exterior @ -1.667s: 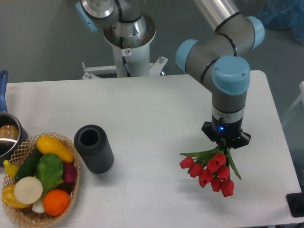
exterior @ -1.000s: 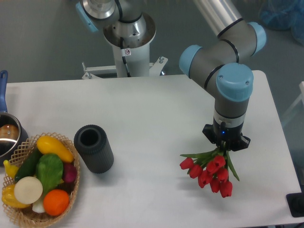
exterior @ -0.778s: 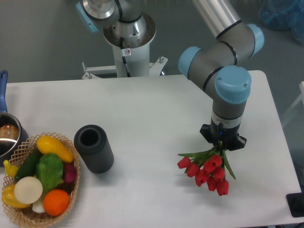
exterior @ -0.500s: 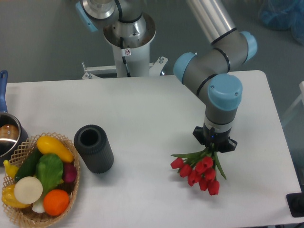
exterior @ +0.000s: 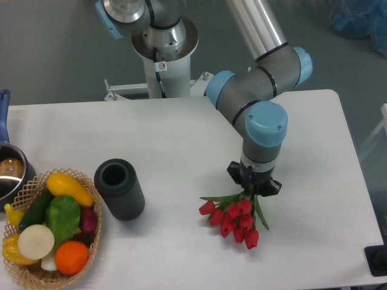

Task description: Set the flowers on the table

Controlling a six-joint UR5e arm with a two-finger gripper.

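The flowers [exterior: 233,219] are a bunch of red tulip buds with green stems and leaves, hanging below my gripper [exterior: 253,190] over the right half of the white table [exterior: 181,145]. The gripper points straight down and is starting to open around the stems; its fingers are hidden under the wrist. The buds point toward the table's front edge. I cannot tell whether the buds touch the tabletop.
A dark grey ribbed cylinder [exterior: 119,188] stands left of centre. A wicker basket [exterior: 91,241] of fruit and vegetables sits at the front left corner. A metal pot [exterior: 11,172] is at the left edge. The robot base [exterior: 163,48] is behind the table.
The gripper has carried the flowers to the left, from near the right edge toward the table's middle. It is starting to let the flowers go, buds down.
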